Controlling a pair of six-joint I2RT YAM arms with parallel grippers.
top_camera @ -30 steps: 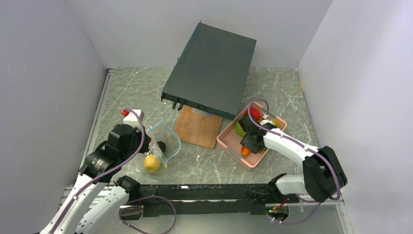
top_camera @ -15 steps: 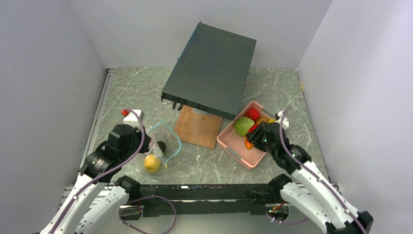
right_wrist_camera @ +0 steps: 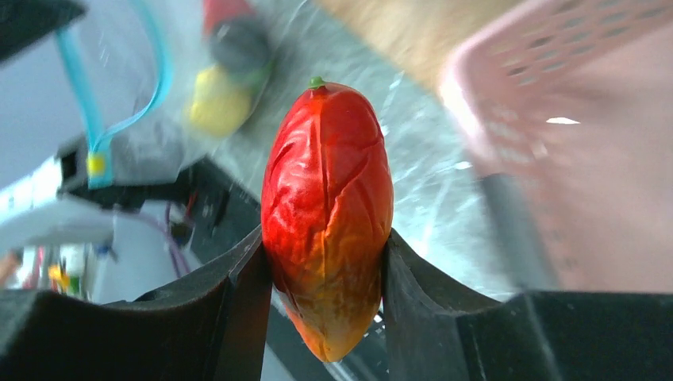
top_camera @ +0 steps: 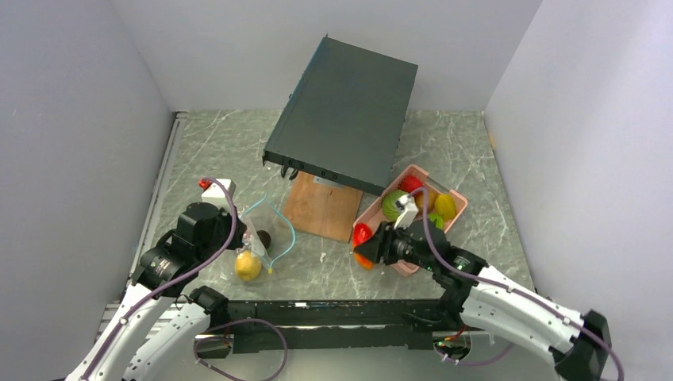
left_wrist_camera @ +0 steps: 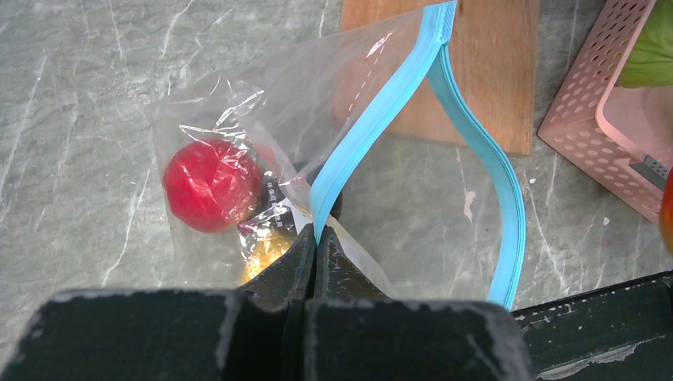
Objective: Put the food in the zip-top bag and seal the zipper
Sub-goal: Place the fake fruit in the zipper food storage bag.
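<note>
A: left gripper (left_wrist_camera: 313, 258) status?
B: clenched on the zipper (left_wrist_camera: 373, 131), one strip only. zip-top bag (left_wrist_camera: 238, 111) lies by the near left corner of the worktop (top_camera: 317, 263), mouth gaping. red fruit (left_wrist_camera: 213, 184) and yellow fruit (left_wrist_camera: 266, 248) inside.
A: right gripper (right_wrist_camera: 325, 238)?
B: grasping a red-orange fruit (right_wrist_camera: 327, 182), a finger on each flank. it hangs toward the near edge, just left of the pink tray (top_camera: 438, 182). green fruit (top_camera: 392, 205) sits in the tray.

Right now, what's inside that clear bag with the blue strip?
A red fruit, a yellow fruit and a dark piece show through the zip-top bag. The left gripper, pinching its edge, covers part of the yellow one; anything beneath is hidden.
</note>
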